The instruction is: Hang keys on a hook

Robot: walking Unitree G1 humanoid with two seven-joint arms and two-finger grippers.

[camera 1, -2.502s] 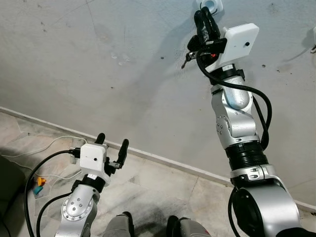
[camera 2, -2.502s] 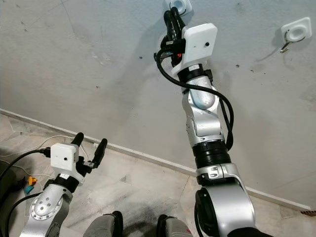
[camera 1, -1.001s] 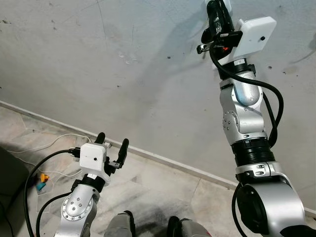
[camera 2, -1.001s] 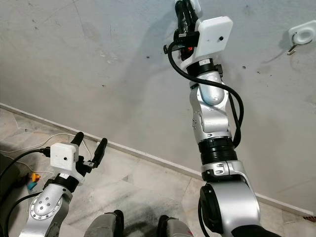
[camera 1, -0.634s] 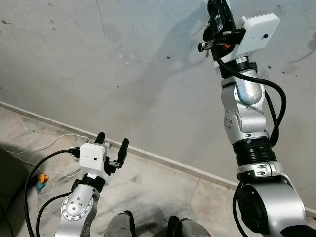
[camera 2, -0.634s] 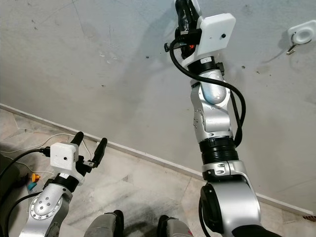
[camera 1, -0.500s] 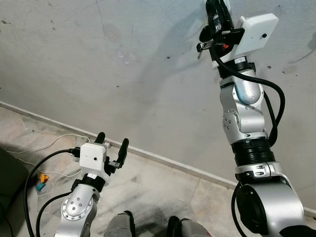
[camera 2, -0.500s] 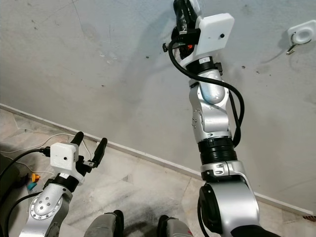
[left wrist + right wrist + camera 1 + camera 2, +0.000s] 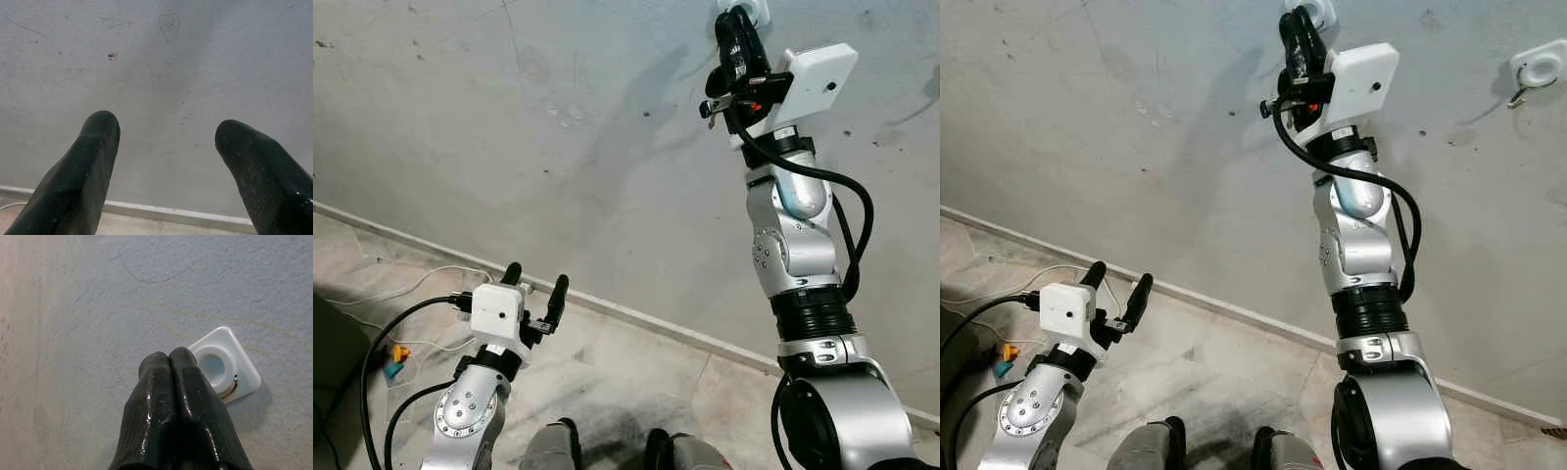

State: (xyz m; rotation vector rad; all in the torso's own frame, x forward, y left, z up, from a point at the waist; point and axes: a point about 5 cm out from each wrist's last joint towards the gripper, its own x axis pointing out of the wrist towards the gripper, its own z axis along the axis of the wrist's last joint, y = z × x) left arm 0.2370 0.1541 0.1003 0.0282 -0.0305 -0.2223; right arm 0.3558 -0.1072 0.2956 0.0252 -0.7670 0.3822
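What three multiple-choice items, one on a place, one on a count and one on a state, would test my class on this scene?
1. Where is the right gripper?
A. Low by the floor
B. Raised at a white hook on the wall
C. On a cable

2. How many white hooks are on the wall in the right eye view?
A. One
B. Two
C. Four

3. How do the left gripper's fingers stand?
A. Open
B. Pressed together
C. Clamped on keys

Key: 1 B, its fingertips sit just beside the hook's plate. 2 B, one by the right gripper and a second hook farther right. 3 A, a wide gap shows bare wall between them.
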